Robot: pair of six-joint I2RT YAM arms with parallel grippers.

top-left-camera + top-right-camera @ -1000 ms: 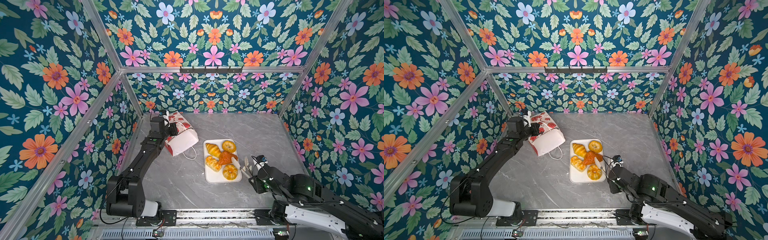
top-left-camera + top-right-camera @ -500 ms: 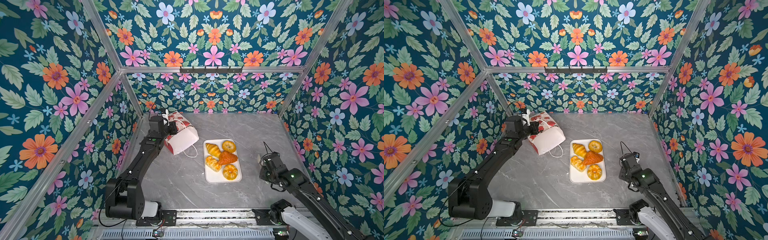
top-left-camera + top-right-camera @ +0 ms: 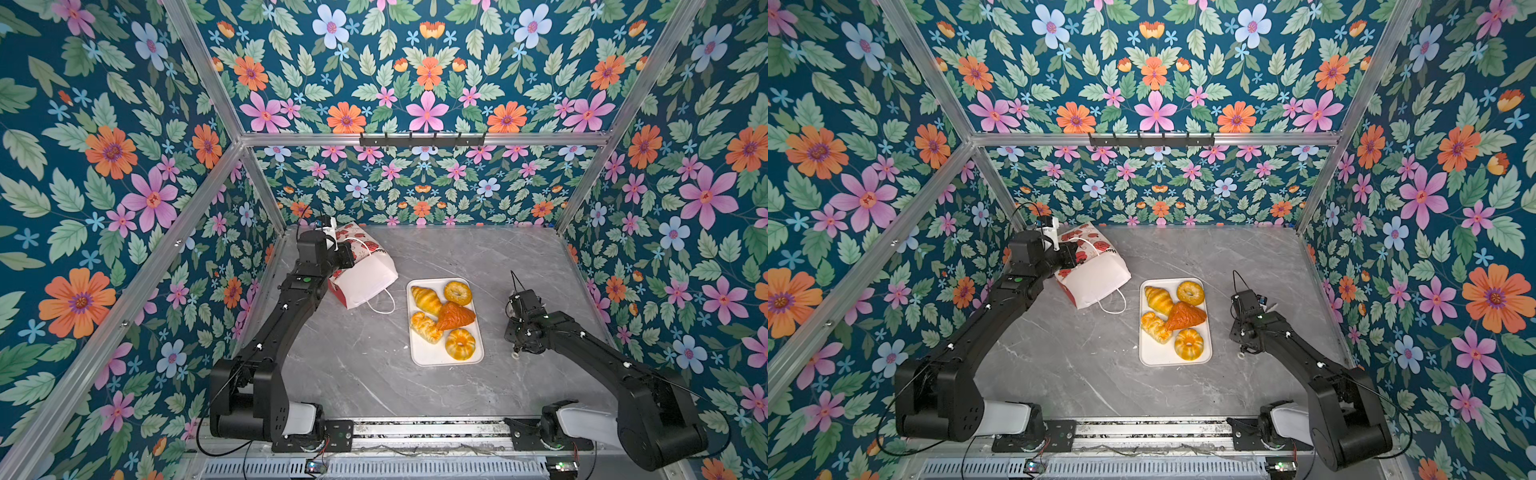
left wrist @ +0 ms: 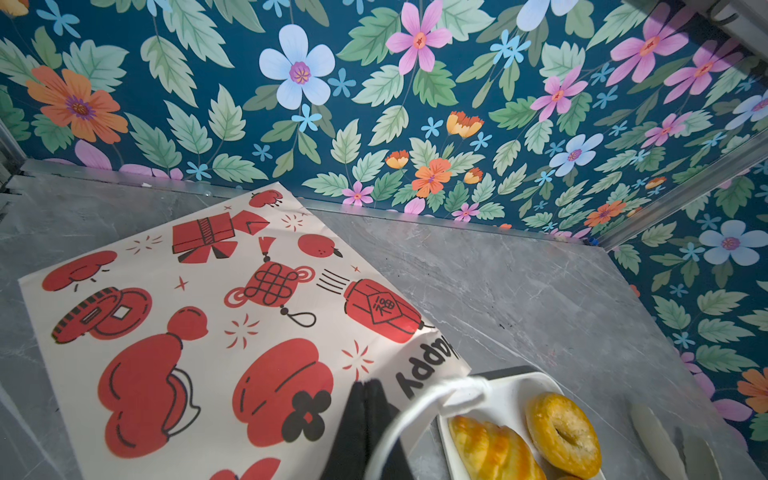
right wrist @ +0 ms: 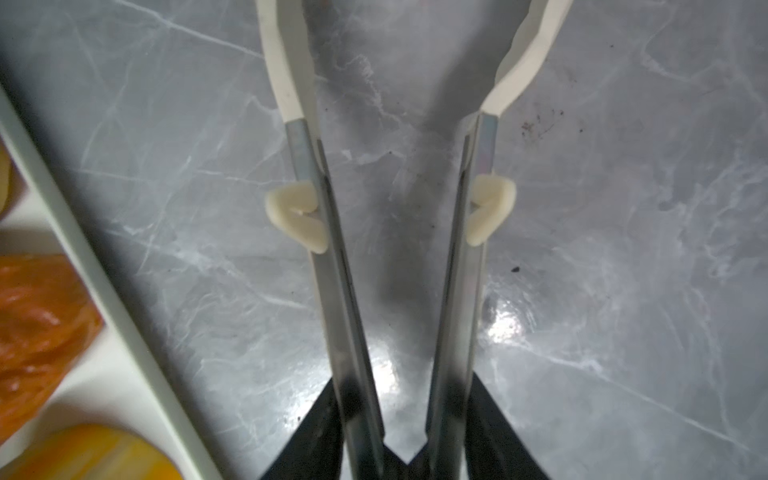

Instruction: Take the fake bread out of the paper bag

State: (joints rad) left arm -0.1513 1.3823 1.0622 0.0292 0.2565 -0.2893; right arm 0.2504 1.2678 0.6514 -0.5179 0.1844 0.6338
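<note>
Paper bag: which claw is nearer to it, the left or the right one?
Left. The left claw is right at the paper bag, shut beside its cord handle. The right claw, holding tongs, is beyond the tray, apart from the bag.

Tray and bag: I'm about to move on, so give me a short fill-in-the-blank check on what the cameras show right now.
1. The white tray holds ___ pieces of fake bread.
2. In both top views the paper bag lies on its side to the ___ of the tray.
3. The right end effector grips a pair of metal ___ with white tips.

Missing words: five; left; tongs
</note>
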